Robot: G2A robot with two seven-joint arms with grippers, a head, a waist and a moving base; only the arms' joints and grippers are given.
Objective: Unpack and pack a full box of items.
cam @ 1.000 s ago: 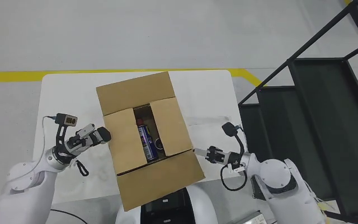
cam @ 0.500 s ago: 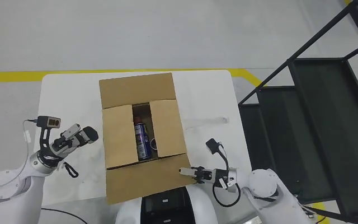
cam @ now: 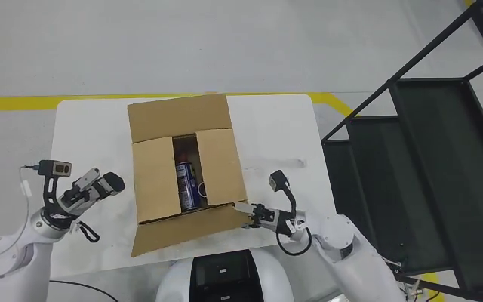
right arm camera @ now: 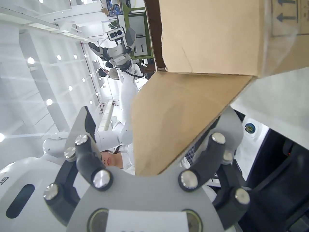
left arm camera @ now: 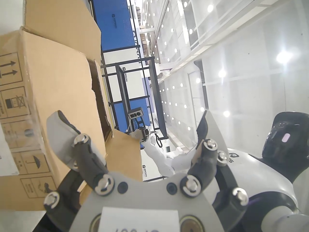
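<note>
A brown cardboard box (cam: 177, 121) stands mid-table with its far and near flaps folded out and its two side flaps half over the opening. Through the gap I see a blue spray can (cam: 183, 185) and a dark round item (cam: 201, 193). My right gripper (cam: 245, 210) is at the right corner of the near flap (cam: 189, 226). In the right wrist view it (right arm camera: 157, 121) is open, with that flap (right arm camera: 173, 112) running between its fingers. My left gripper (cam: 102, 185) hangs open left of the box, apart from the box wall (left arm camera: 55, 73).
The white table (cam: 272, 128) has bare room right of the box and a strip on the left. A dark metal staircase (cam: 407, 136) stands off the table's right side. A yellow floor line (cam: 45, 100) runs behind the table.
My right gripper has swung left to the near flap's corner. My left gripper has drawn back leftward from the box. The box has shifted a little left and turned.
</note>
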